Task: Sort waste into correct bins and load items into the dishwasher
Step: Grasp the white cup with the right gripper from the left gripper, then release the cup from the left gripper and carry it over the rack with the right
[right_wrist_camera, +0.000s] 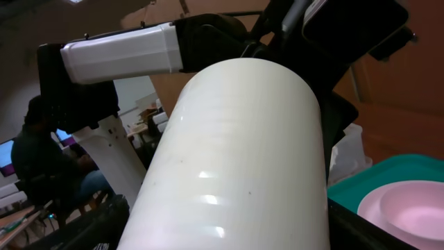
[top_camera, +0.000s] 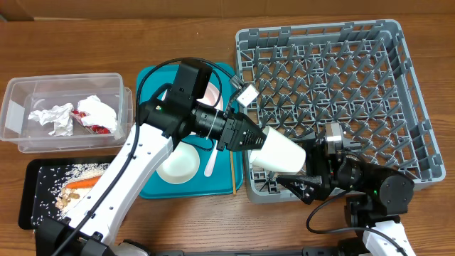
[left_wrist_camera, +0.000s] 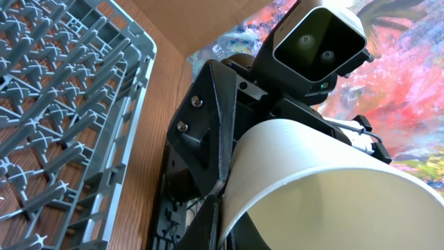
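A white cup (top_camera: pixel 281 153) lies on its side in the air over the front left corner of the grey dishwasher rack (top_camera: pixel 320 30). My left gripper (top_camera: pixel 257 140) is shut on the cup's rim; the left wrist view shows its fingers (left_wrist_camera: pixel 220 208) pinching the wall of the cup (left_wrist_camera: pixel 333 187). My right gripper (top_camera: pixel 297 169) reaches in from the right, still open, one finger on each side of the cup body. In the right wrist view the cup (right_wrist_camera: pixel 236 153) fills the whole gap of that gripper (right_wrist_camera: pixel 222 232).
The teal tray (top_camera: pixel 149 78) holds a pink plate (top_camera: pixel 213 96), white bowl (top_camera: pixel 179 162), white spoon (top_camera: pixel 211 160) and chopstick (top_camera: pixel 232 171). A clear tub (top_camera: pixel 21 107) has napkin (top_camera: pixel 99 110), foil (top_camera: pixel 53 117) and red wrapper. The black tray (top_camera: pixel 35 195) carries rice and a carrot stick (top_camera: pixel 84 183).
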`<state>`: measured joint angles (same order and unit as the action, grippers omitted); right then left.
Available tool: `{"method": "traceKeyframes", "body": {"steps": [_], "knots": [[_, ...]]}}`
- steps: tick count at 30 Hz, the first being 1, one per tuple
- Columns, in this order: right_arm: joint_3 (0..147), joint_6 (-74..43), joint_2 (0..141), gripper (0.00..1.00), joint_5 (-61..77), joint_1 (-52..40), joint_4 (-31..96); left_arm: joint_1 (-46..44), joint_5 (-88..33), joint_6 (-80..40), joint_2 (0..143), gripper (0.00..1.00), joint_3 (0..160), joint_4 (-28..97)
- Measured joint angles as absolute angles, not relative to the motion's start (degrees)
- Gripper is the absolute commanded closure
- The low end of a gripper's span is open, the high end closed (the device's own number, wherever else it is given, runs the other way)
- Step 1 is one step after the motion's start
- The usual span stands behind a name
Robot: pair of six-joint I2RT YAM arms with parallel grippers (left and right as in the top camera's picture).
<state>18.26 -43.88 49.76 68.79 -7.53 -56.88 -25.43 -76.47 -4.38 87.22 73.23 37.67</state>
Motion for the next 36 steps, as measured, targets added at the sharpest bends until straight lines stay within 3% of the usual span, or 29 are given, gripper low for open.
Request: {"method": "traceKeyframes", "body": {"steps": [6, 12, 15, 17, 21, 36], "knots": [[18.26, -43.97, 49.78, 0.18, 68.34, -7.53, -58.33, -25.43, -77.34, -4.38, 87.22, 0.96, 73.23, 37.71], [18.26, -44.16, 49.78, 0.41, 67.44, -7.42, -58.28, -25.41, -77.89, -4.36, 87.13, 0.96, 73.23, 37.69], [18.26, -44.34, 49.89, 0.45, 67.29, -7.38, -58.26, -25.36, -77.52, -4.36, 87.11, 0.95, 73.23, 37.93], [18.26, -44.31, 49.89, 0.47, 67.33, -7.38, -57.98, -25.36, -77.06, -4.36, 87.11, 0.74, 73.3, 38.61], [18.26, -44.1, 49.89, 0.48, 67.26, -7.38, -58.5, -25.36, -73.82, -4.58, 87.07, 0.62, 73.34, 39.4], [18.26, -43.79, 50.22, 0.55, 64.36, -7.25, -57.65, -19.07, -71.68, -4.56, 87.0, 0.59, 73.34, 42.11]]}}
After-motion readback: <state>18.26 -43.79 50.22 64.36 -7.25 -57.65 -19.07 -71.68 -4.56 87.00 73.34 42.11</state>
